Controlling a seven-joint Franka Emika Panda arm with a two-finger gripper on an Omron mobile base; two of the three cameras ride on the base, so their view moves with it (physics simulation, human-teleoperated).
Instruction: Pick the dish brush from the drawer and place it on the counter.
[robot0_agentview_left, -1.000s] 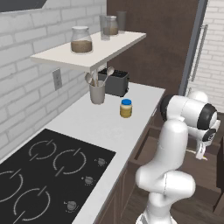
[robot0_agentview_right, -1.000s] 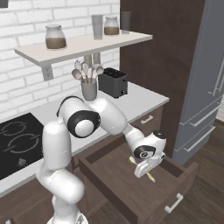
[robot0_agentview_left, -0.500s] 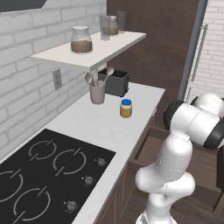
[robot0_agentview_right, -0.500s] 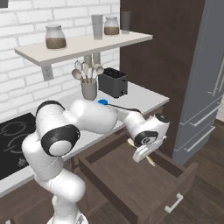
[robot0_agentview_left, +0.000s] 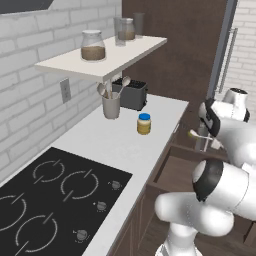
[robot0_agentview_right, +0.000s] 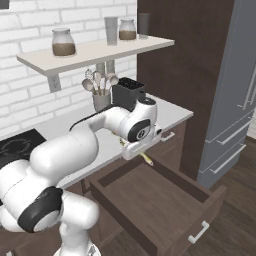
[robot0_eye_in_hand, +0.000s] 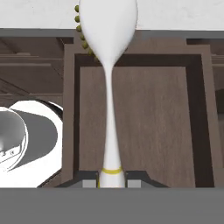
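The robot's small dark two-finger gripper (robot0_eye_in_hand: 112, 181) is closed tight on the middle of the thin white dish brush (robot0_eye_in_hand: 109, 87) with a yellow ring near its handle end and tiny yellowish bristles by its head. The brush is up in the air, lifted out of the wide dark brown wooden drawer (robot0_eye_in_hand: 144, 109), which stands pulled open under it. In the hand view the brush's round whitish head points toward the long pale grey-white counter (robot0_eye_in_hand: 175, 13) at the top. In the right base view the gripper (robot0_agentview_right: 135, 149) hangs by the counter's front edge (robot0_agentview_right: 165, 117), above the back of the open drawer (robot0_agentview_right: 165, 200), and the brush (robot0_agentview_right: 146, 159) sticks out below it. In the left base view the brush (robot0_agentview_left: 200, 136) is held just past the counter's edge (robot0_agentview_left: 115, 145), above the drawer (robot0_agentview_left: 175, 172). On the counter stand a small jar with a blue lid (robot0_agentview_left: 144, 123), a grey cup of spoons (robot0_agentview_left: 111, 102) and a black toaster (robot0_agentview_left: 131, 93).
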